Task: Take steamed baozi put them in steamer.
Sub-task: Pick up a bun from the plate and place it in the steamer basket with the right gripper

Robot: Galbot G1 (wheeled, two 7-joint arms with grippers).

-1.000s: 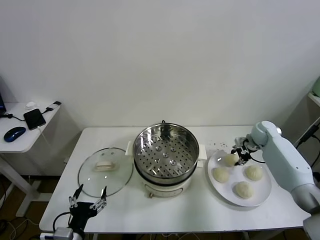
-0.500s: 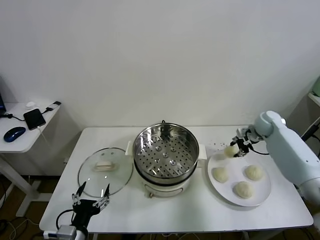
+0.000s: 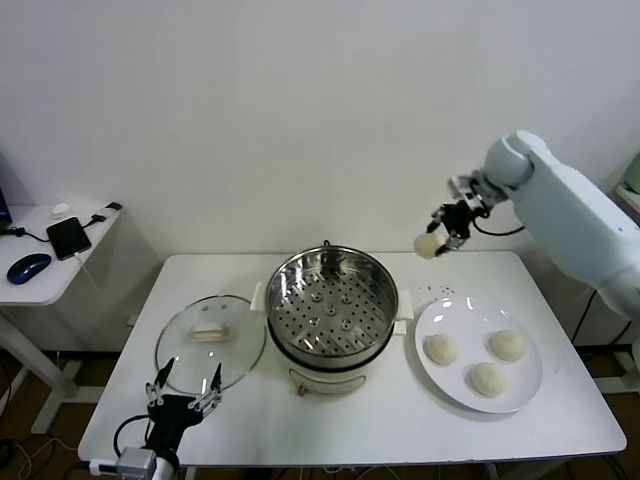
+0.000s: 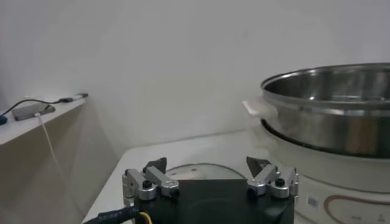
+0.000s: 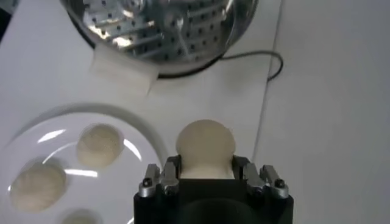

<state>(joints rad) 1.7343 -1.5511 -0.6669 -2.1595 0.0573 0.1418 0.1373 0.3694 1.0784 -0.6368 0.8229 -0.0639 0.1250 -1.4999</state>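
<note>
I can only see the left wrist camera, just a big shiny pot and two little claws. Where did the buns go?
Observer: One baozi is up in the air, pinched in the right gripper, off to the right of the steamer.
Operator: Are there more buns?
Observer: Yes, three more baozi sit on a white plate on the table, right of the steamer.
Operator: Is anything in the pot?
Observer: No, only its bare tray full of holes.
Operator: Where is the lid?
Observer: The glass lid lies flat on the table, just beyond your open left gripper.
</note>
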